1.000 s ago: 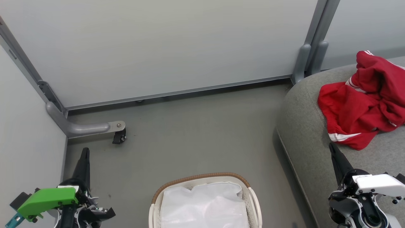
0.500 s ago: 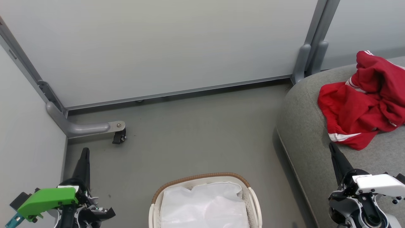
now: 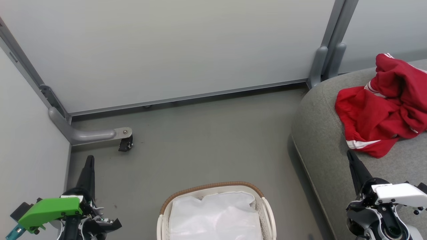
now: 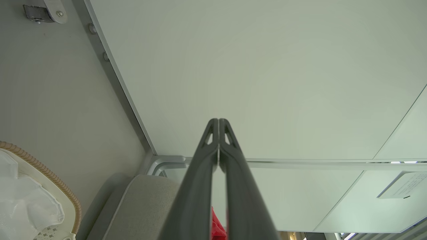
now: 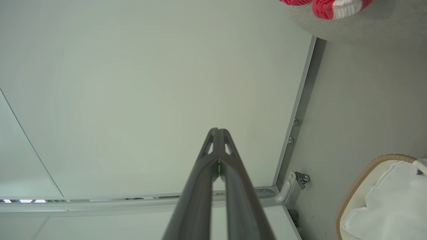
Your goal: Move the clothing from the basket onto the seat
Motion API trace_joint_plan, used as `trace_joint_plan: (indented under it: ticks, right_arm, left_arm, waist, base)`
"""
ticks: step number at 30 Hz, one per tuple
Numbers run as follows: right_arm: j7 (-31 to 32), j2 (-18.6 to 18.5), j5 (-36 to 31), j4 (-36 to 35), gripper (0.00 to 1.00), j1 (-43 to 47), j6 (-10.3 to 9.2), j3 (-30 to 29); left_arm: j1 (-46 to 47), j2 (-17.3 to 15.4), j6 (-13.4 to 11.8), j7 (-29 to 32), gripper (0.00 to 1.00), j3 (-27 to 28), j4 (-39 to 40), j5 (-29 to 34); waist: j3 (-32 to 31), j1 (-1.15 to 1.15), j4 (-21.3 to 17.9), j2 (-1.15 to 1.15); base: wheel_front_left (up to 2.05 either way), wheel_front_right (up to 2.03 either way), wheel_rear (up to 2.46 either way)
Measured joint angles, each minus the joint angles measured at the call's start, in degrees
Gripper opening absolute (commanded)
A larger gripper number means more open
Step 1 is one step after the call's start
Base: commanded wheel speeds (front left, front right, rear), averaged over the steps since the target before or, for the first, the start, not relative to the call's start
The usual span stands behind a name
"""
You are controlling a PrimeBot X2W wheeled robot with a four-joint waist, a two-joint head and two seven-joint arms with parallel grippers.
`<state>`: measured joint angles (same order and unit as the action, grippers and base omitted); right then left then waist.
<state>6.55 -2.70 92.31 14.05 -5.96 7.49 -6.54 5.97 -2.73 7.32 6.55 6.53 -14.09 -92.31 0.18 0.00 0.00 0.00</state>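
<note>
Grey floor point(image 3: 206, 140) spreads across the middle. A pale partition panel point(image 3: 166, 50) stands at twelve o'clock, with a grey post point(image 3: 328, 43) at two. At nine o'clock, a curved metal foot point(image 3: 90, 135) ends in a black caster point(image 3: 126, 144).

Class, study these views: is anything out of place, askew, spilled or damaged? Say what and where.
Nothing looks spilled or damaged. The clothing lies in a crumpled red heap on the seat, unfolded, near its rounded edge. The basket stands upright on the floor, its white liner rumpled.
</note>
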Motion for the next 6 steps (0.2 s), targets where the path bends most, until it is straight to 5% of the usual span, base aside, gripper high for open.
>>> trace_joint_plan:
  ticks: [6]
  right_arm:
    - [0.0,0.0,0.0,0.0,0.0,0.0,0.0,0.0]
  left_arm:
    - [0.0,0.0,0.0,0.0,0.0,0.0,0.0,0.0]
  waist:
    - [0.0,0.0,0.0,0.0]
  base:
    - [0.0,0.0,0.0]
